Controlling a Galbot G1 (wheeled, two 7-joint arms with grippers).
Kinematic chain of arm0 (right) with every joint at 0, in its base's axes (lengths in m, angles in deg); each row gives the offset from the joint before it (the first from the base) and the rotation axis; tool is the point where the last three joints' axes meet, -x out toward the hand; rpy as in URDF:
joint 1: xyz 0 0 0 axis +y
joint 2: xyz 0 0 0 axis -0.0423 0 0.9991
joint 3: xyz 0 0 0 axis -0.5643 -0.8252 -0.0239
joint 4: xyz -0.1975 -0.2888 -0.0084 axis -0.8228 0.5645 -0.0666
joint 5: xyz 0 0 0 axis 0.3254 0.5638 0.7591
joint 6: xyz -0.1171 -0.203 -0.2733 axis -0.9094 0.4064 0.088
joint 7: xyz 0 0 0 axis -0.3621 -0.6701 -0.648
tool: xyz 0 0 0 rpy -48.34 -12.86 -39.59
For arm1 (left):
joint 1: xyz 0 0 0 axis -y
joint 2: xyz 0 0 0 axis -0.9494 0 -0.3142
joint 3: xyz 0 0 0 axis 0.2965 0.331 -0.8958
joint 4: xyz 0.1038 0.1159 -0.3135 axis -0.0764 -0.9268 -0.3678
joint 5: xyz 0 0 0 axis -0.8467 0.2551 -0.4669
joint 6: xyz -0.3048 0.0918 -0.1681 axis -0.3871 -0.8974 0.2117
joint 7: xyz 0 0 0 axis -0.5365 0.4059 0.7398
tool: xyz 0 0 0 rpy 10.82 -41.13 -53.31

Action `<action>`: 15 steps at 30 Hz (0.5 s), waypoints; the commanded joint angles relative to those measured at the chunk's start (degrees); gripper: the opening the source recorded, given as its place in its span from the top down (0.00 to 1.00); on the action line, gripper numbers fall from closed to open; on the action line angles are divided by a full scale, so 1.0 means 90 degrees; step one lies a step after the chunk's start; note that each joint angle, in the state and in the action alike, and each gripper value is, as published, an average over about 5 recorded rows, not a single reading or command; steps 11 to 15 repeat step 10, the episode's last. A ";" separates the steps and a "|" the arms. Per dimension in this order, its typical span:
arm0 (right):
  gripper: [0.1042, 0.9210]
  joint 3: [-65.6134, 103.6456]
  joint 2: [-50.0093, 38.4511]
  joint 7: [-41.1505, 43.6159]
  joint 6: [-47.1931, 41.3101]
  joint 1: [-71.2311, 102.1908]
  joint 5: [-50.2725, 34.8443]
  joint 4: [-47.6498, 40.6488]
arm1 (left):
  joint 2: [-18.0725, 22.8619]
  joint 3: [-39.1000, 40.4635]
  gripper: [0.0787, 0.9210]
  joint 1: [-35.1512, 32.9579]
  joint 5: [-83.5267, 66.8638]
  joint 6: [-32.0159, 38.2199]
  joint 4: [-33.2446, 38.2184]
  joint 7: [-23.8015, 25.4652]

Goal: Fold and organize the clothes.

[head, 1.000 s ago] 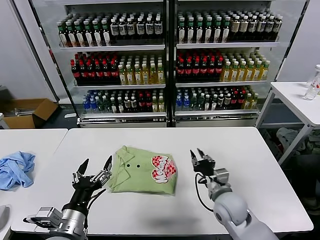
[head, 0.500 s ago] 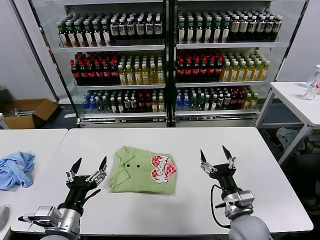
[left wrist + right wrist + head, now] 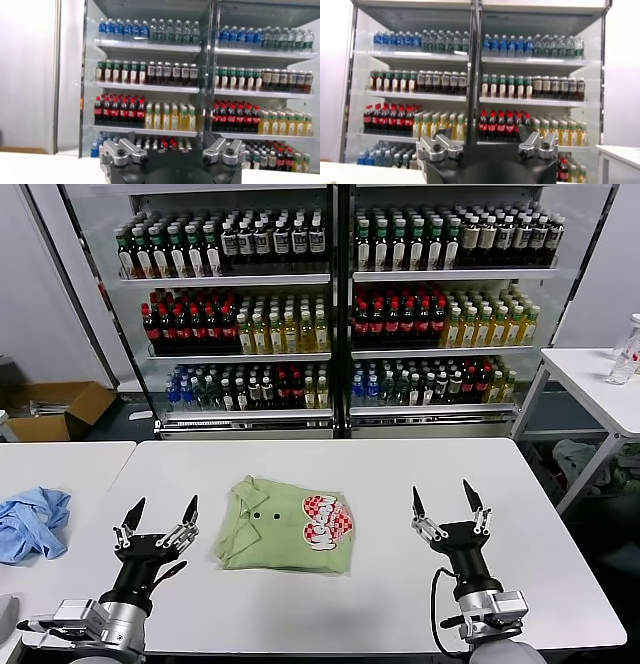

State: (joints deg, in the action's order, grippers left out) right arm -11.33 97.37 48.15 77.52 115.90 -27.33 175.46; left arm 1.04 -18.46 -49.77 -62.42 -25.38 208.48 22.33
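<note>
The light green polo shirt lies folded in a neat rectangle on the white table, collar and dark buttons to the left, red-and-white checkered print to the right. My left gripper is open and empty, raised to the left of the shirt, fingers pointing forward. My right gripper is open and empty, raised to the right of the shirt, fingers pointing forward. Both wrist views face the drinks cooler and show only the gripper bases, not the shirt.
A crumpled light blue cloth lies on a second table at the left. A glass-door cooler full of bottles stands behind the table. Another white table with a bottle stands at the right. A cardboard box sits on the floor.
Both grippers have drawn back from the folded shirt's sides, outward and towards me, and now point forward. The shirt has not moved.
</note>
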 commanded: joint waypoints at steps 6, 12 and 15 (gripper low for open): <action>0.12 0.0031 0.0027 -0.0114 -0.0045 0.0236 0.0148 0.0275 | 0.0031 -0.0105 0.12 -0.0057 0.0094 0.0013 0.0066 0.0027; 0.12 0.0016 0.0016 -0.0139 -0.0119 0.0195 0.0118 0.0275 | -0.0005 -0.0097 0.12 -0.0042 0.0106 0.0015 0.0032 0.0042; 0.12 0.0016 0.0016 -0.0139 -0.0119 0.0195 0.0118 0.0275 | -0.0005 -0.0097 0.12 -0.0042 0.0106 0.0015 0.0032 0.0042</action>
